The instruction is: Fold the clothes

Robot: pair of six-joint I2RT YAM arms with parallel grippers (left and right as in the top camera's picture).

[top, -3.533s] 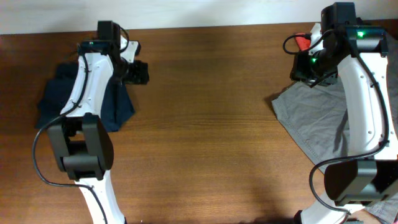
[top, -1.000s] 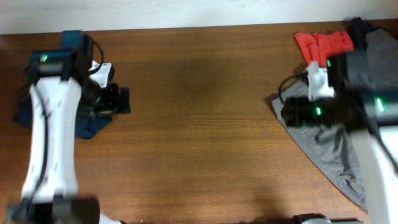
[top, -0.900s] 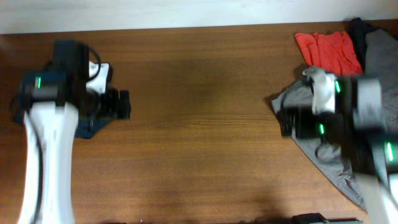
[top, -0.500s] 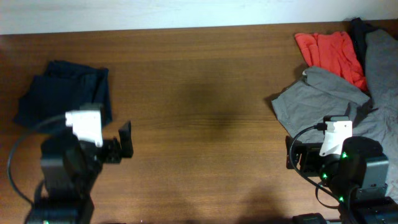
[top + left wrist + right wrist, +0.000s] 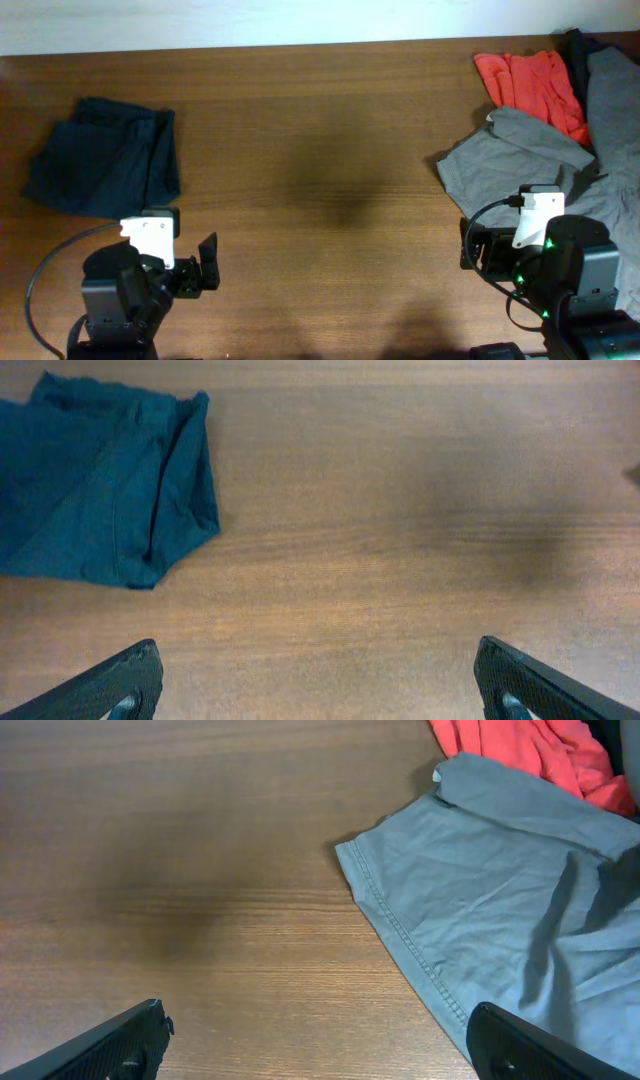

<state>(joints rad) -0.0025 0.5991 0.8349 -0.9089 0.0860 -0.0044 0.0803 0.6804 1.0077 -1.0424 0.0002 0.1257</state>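
**Shorts folded far left, hands at near edge**

Navy shorts (image 5: pixel 100 157) lie folded on the desk (image 5: pixel 320 130), far left. Left hand (image 5: pixel 205 272) is apart from them, holding nothing. Right hand (image 5: pixel 470 252) is just beside the grey garment (image 5: pixel 510 150); the red-orange garment (image 5: pixel 530 85) lies beyond.

A brown wooden table (image 5: pixel 330 150) meets a white wall (image 5: pixel 250 20).

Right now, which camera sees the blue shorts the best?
The overhead view: the blue shorts lie whole on the table, every edge in frame. The left wrist view cuts off their left side. The right wrist view shows none of them.
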